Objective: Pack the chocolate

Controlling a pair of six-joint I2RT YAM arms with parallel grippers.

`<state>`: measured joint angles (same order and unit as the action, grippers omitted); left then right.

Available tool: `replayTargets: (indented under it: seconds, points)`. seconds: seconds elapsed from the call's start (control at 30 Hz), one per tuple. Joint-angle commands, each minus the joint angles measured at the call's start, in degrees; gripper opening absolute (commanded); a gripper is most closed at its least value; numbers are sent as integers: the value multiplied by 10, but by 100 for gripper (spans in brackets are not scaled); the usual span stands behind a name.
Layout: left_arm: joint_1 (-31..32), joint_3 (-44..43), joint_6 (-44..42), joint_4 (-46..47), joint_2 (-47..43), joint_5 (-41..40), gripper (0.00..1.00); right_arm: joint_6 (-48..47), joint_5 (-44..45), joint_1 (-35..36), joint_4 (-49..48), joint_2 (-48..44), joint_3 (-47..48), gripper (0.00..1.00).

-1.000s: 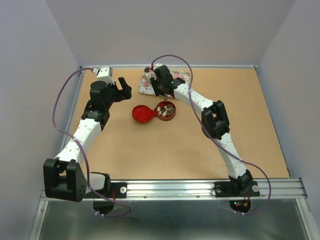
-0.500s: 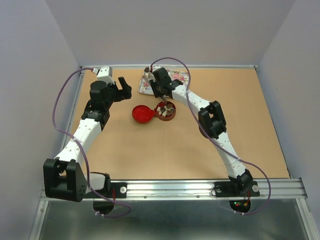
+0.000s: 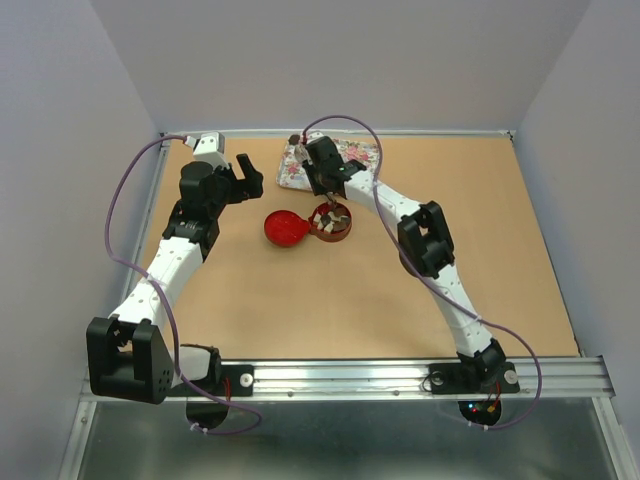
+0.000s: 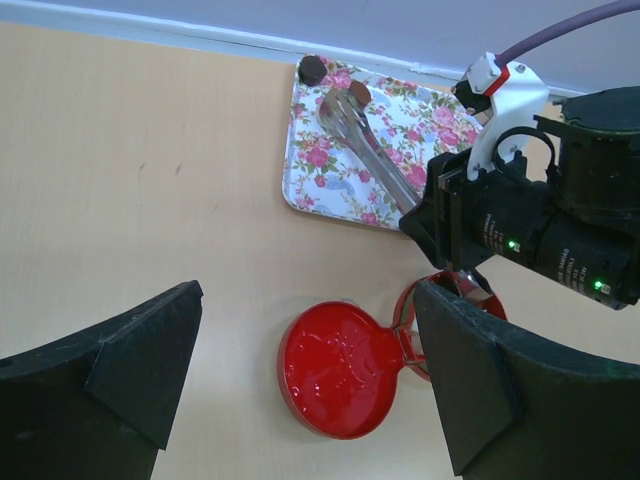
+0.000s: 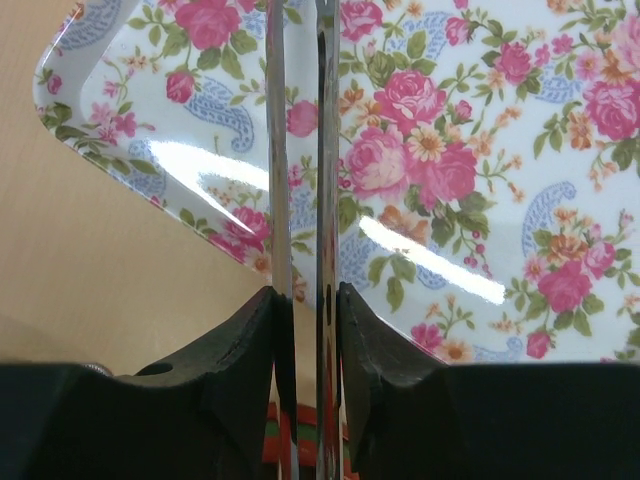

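The round red tin (image 3: 331, 224) stands mid-table with several chocolate pieces (image 3: 330, 214) in it; its red lid (image 3: 283, 228) lies open to its left. My right gripper (image 3: 321, 178) is shut on the long metal tongs (image 5: 275, 150), whose arms reach out over the pink-flowered tray (image 5: 470, 150). In the left wrist view the tongs (image 4: 372, 150) have a brown chocolate (image 4: 358, 95) at their tip, and a dark piece (image 4: 312, 68) sits at the tray's far corner. My left gripper (image 4: 305, 300) is open and empty above the lid (image 4: 340, 368).
The tray (image 3: 352, 155) lies at the back of the table near the rear wall. Side walls close in the table on the left and right. The right arm's wrist (image 4: 540, 220) hangs over the tin (image 4: 460, 300).
My right gripper with the tongs has moved slightly down. The left arm has not moved.
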<state>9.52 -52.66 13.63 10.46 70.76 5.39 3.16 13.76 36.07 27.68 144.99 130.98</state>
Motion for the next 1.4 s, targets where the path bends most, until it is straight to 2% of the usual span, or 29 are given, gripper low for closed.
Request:
replayTargets:
  seconds: [0.0,0.3,0.53,0.67,0.93,1.37]
  points:
    - [-2,-28,0,23,-12,1,99,-10,26,-1,-23,-98,-41,27]
    - [-1,-26,2,22,-17,5,99,-27,18,-1,-42,-280,-191,27]
    - [-2,-27,3,21,-16,6,99,-23,21,5,-43,-432,-405,27]
    - [-2,-28,3,19,-14,9,99,-15,29,18,-36,-495,-491,27]
    - [-1,-30,2,15,-16,4,99,9,20,49,4,-533,-557,27]
    - [-1,-31,3,12,-21,6,99,13,12,65,25,-529,-564,27]
